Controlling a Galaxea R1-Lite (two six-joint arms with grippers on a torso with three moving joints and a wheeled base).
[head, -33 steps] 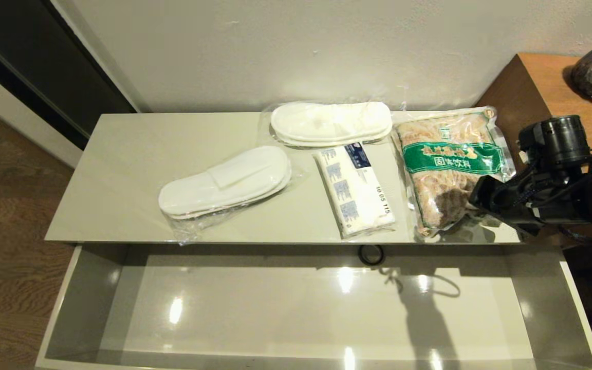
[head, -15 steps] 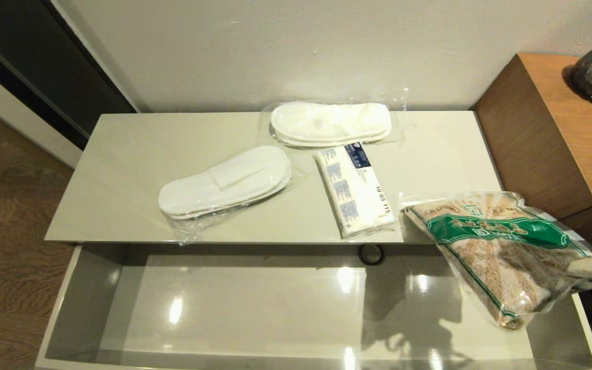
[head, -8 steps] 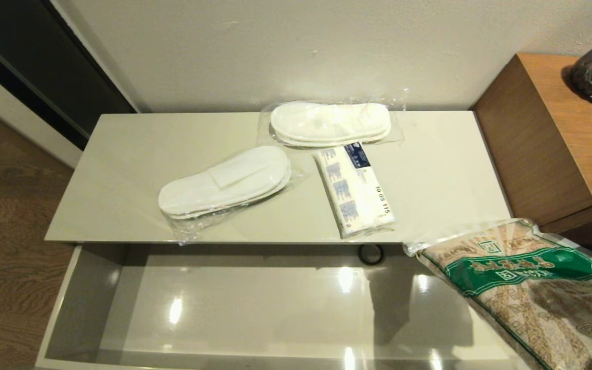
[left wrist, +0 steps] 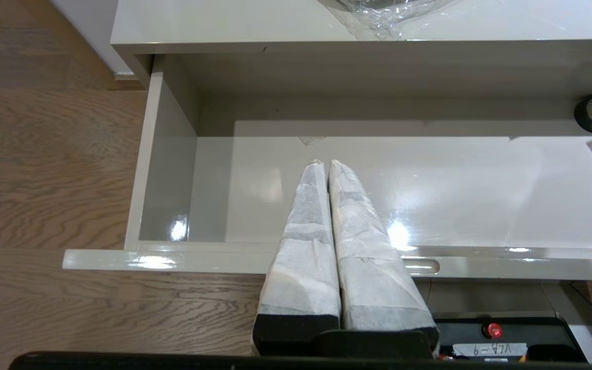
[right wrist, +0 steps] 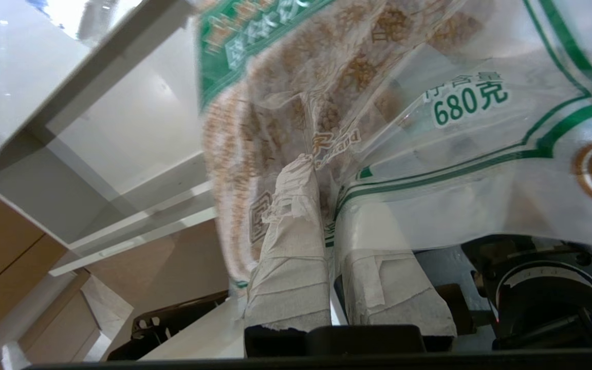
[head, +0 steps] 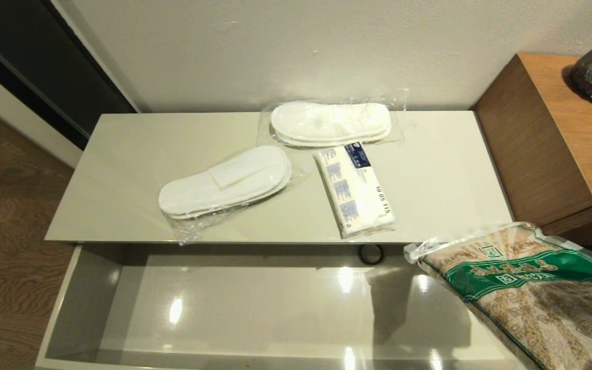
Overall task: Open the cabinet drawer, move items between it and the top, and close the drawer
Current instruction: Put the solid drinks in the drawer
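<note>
A: Head view. Cabinet drawer [head: 275, 308] open, holding only a black tape roll [head: 371, 254]; sachet bag [head: 527, 288] carried over its right end. Two slipper pairs [head: 224, 182], tissue pack [head: 355, 190] left on cabinet top [head: 121, 174].

B: Left wrist. Left end effector [left wrist: 322, 163] pressed together, idle above drawer front.

A: Right wrist. Right end effector [right wrist: 314, 167] clamped on sachet bag.
</note>
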